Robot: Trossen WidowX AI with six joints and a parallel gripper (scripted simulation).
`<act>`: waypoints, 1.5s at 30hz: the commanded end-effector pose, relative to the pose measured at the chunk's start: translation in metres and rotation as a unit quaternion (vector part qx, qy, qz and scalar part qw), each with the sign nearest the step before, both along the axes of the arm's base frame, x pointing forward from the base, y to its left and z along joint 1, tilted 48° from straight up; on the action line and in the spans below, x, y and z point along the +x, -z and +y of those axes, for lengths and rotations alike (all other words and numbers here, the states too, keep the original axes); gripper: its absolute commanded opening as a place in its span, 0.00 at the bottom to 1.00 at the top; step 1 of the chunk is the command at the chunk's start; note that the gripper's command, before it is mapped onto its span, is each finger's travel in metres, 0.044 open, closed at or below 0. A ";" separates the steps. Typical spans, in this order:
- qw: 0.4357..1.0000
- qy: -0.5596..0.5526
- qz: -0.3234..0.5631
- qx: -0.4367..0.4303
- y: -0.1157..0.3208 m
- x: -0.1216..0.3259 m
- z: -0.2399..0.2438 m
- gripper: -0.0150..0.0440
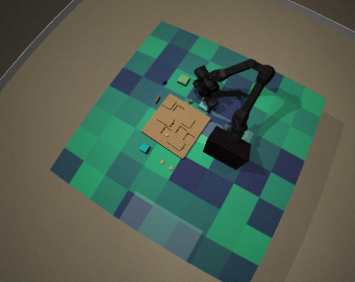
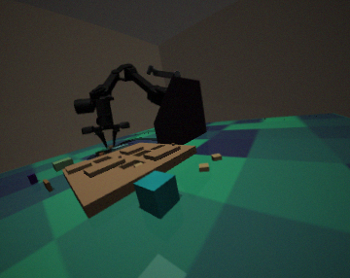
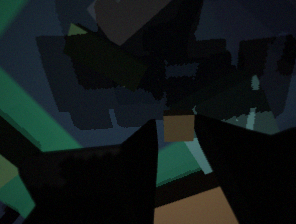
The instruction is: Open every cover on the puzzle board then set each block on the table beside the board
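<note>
The tan puzzle board (image 1: 155, 129) (image 2: 92, 204) (image 3: 195, 207) lies flat, with raised covers and dark recesses; how far each cover is open is too small to tell. A small light piece (image 1: 167, 134) (image 2: 138, 165) shows in one recess. My gripper (image 1: 203, 100) (image 2: 110, 147) (image 3: 174, 123) is slightly open, low beside the board's far edge. A small brown block (image 3: 179, 128) lies between the fingertips, with a gap at the left finger. A teal cube (image 1: 144, 148) (image 2: 157, 194) and two small tan blocks (image 1: 162, 162) (image 1: 171, 168) (image 2: 204, 167) (image 2: 216, 156) rest beside the board.
A pale green block (image 1: 183, 80) (image 2: 63, 163), a dark purple block (image 1: 165, 82) (image 2: 32, 179) and a thin brown block (image 1: 158, 99) (image 2: 48, 185) lie off the board. A small orange block (image 1: 190, 101) lies between the board and the hand. The arm's black base (image 1: 227, 148) (image 2: 180, 112) stands beside the board.
</note>
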State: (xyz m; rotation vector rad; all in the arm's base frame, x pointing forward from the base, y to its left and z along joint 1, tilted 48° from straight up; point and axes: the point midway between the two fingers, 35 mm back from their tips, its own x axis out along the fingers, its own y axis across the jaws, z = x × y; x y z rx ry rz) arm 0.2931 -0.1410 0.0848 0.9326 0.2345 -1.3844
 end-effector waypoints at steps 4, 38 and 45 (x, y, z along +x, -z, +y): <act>1.000 0.003 0.007 0.003 0.004 -0.002 -0.002 0.75; 0.988 -0.079 0.132 -0.012 -0.022 -0.002 0.059 0.69; 0.939 -0.211 0.267 -0.042 -0.003 0.019 0.084 0.38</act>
